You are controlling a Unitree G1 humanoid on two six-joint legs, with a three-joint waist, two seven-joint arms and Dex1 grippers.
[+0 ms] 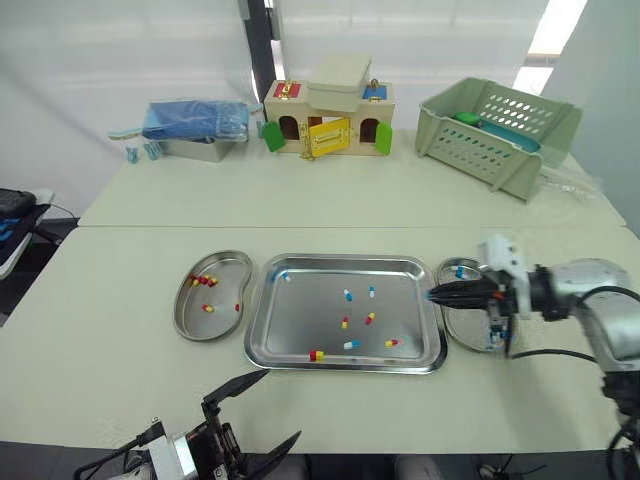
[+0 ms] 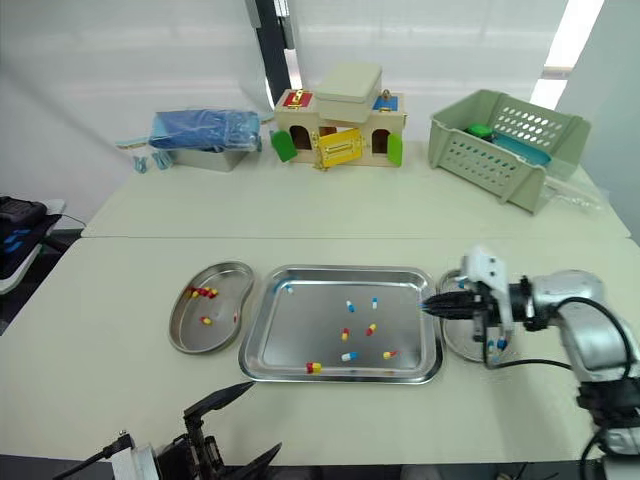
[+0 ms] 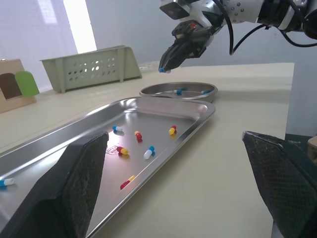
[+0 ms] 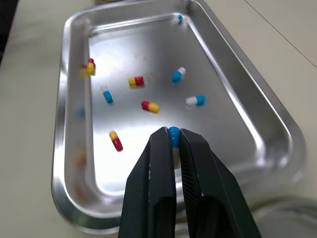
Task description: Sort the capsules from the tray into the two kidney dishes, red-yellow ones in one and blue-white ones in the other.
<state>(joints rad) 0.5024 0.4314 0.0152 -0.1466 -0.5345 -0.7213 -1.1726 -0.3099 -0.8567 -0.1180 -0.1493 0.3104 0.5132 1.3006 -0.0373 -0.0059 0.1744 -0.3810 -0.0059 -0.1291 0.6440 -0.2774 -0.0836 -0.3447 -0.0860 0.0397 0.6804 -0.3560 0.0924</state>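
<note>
- The task is judged to be roughly half done. The tray (image 1: 305, 315) in the middle of the tabletop (image 1: 120, 300) is not yet cleared, and about eight loose capsules are counted in it. Four are red-yellow capsules (image 1: 345, 322) and four are blue-white capsules (image 1: 348, 295) (one blue-white lies off in the far left corner).
- A few red-yellow ones and nothing else are seen in the left kidney dish (image 1: 200, 328), just beside the tray's left rim. At least two blue-white ones are seen in the right kidney dish (image 1: 462, 325), just beside the right rim, so the sorting so far is judged clean.
- The right gripper (image 1: 436, 294) is held over the tray's right rim, next to the right kidney dish. Its jaws are closed on a held capsule (image 4: 173, 133), blue-white and pinched at the very tips (a release over the right dish is what it calls for).
- The left gripper (image 1: 280, 405) is kept low by the near edge of the tabletop, close to the tray's near-left corner, with its jaws spread wide and nothing between them.
- The room behind is closed off by a white wall, with a dark upright post at the back and bright light at the upper right.
- The tabletop is pale and matte, made of two slabs that meet at a seam running across behind the tray.
- Along the far slab, well apart from the work, three things are set out: a green slatted basket (image 1: 495, 130), a toy house (image 1: 330, 115) with coloured doors, and a metal box (image 1: 190, 150) with a blue bundle (image 1: 195, 120) on it.
</note>
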